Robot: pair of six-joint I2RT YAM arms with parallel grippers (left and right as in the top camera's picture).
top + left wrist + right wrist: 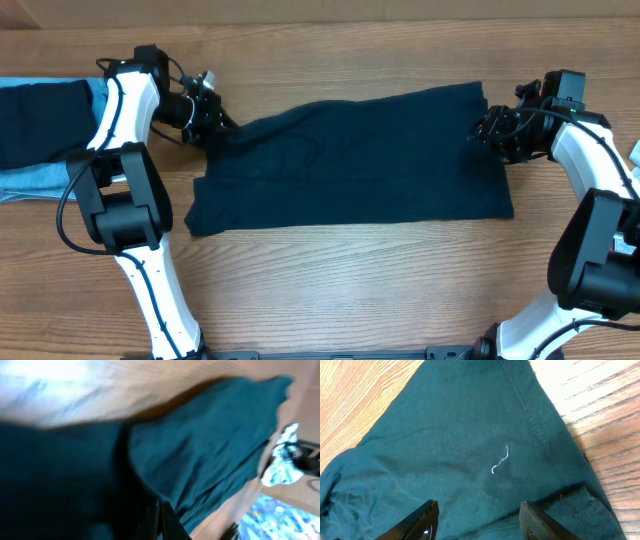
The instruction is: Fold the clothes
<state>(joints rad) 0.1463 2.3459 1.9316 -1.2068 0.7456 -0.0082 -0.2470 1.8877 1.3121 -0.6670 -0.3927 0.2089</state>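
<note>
L fingers (213, 113) pinch navy shirt (350, 165) corner | R fingers (422, 520) apart above shirt | wood table (350, 285)

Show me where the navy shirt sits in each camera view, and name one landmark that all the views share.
Overhead: the navy shirt lies spread across the middle of the wooden table.
Left wrist: blurred, it fills the frame from lower left to upper right.
Right wrist: it covers most of the frame, with a white thread on it near the centre.
Shared landmark: the wooden table, bare along the shirt's edge in every view.
</note>
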